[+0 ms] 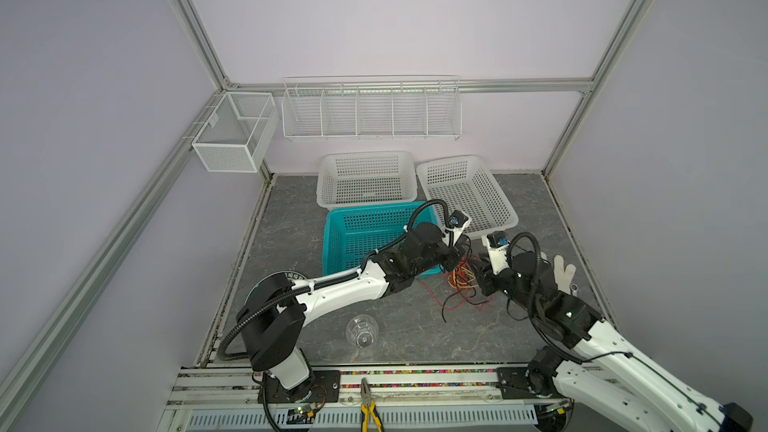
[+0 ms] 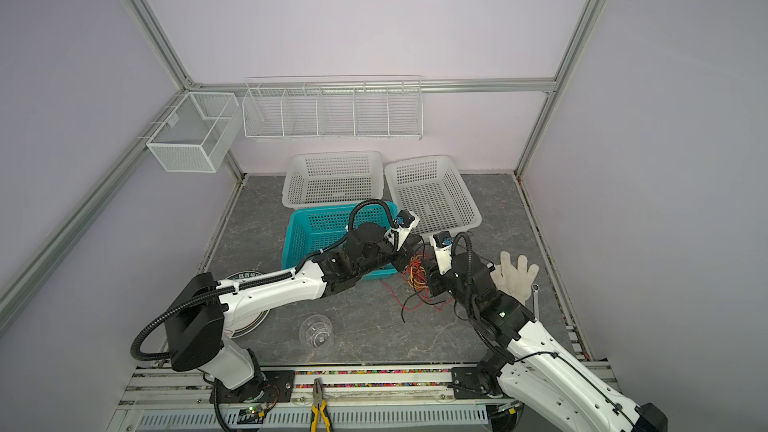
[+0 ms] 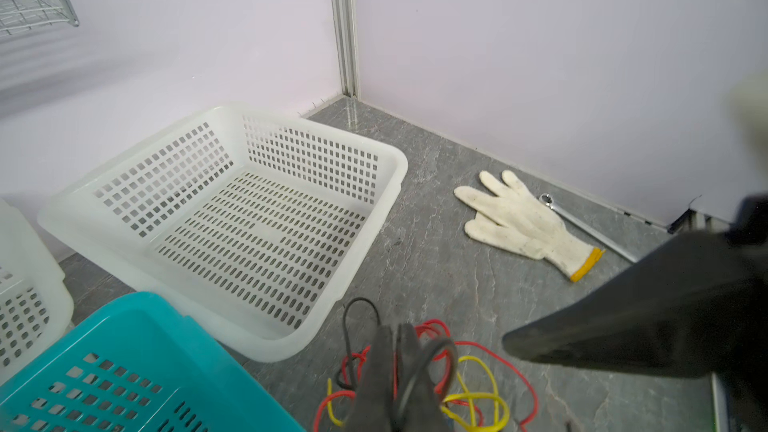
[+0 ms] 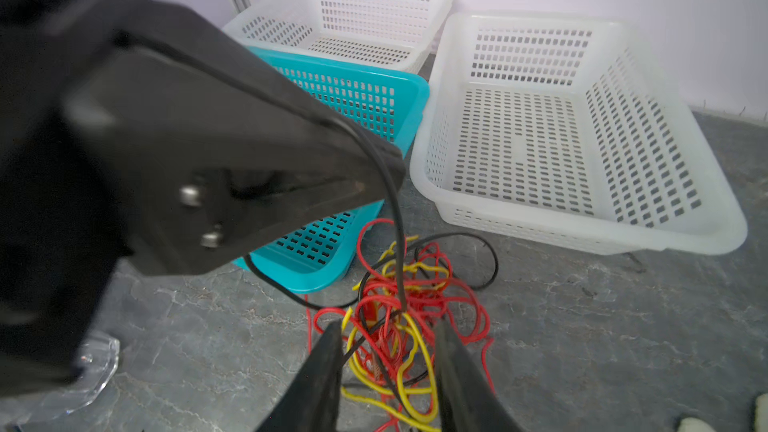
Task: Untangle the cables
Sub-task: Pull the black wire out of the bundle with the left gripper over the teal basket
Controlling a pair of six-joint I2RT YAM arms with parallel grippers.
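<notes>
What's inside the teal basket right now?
Nothing shows in the teal basket: its visible floor is bare mesh in both top views. The left arm covers its near right corner, so that part cannot be checked.

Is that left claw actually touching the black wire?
Touching. The right wrist view shows the black cable caught at the tip of the shut left gripper and running taut below it.

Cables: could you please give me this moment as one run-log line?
left gripper: shut on black cable | right gripper: open, astride cables | cables: tangled, on table
</notes>
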